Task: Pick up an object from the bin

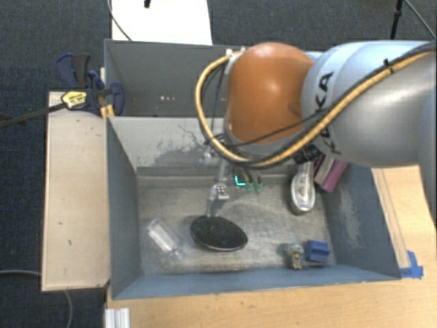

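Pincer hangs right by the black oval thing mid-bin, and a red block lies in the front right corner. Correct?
Not quite: the camera view shows the block in the front right corner is blue, not red. The pincer does hang right by the black oval thing mid-bin.

A robotics laboratory is indicated: a grey metal bin (pixel 124 203) is set on a light wooden table, an industrial arm (pixel 389 108) with an orange wrist cover (pixel 270 87) is positioned above it, and cables (pixel 34 115) are trailed across the floor.
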Controlling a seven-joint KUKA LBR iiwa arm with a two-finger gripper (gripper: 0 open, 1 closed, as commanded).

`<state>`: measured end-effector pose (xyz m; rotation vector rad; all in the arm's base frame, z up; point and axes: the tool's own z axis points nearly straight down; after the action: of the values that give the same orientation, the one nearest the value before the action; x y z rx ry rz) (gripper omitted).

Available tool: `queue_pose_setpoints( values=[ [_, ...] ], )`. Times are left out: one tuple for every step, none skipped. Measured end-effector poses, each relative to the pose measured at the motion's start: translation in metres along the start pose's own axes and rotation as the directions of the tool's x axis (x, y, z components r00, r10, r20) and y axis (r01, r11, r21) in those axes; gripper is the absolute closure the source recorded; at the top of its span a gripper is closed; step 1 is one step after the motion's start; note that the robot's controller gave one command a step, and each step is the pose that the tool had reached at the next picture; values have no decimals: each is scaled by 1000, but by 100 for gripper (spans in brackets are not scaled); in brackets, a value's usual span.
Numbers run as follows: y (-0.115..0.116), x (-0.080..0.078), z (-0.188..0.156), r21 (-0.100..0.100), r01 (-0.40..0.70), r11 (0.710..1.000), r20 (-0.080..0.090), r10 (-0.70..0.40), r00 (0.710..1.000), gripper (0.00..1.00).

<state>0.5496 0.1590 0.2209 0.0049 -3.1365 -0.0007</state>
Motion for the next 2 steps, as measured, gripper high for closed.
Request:
queue_pose_setpoints(
  values=[
    [-21, 56, 150, -1, 57, 998, 8, -57, 998, 0],
    [-21, 54, 146, -2, 52, 999, 10, -52, 999, 100]
  ],
)
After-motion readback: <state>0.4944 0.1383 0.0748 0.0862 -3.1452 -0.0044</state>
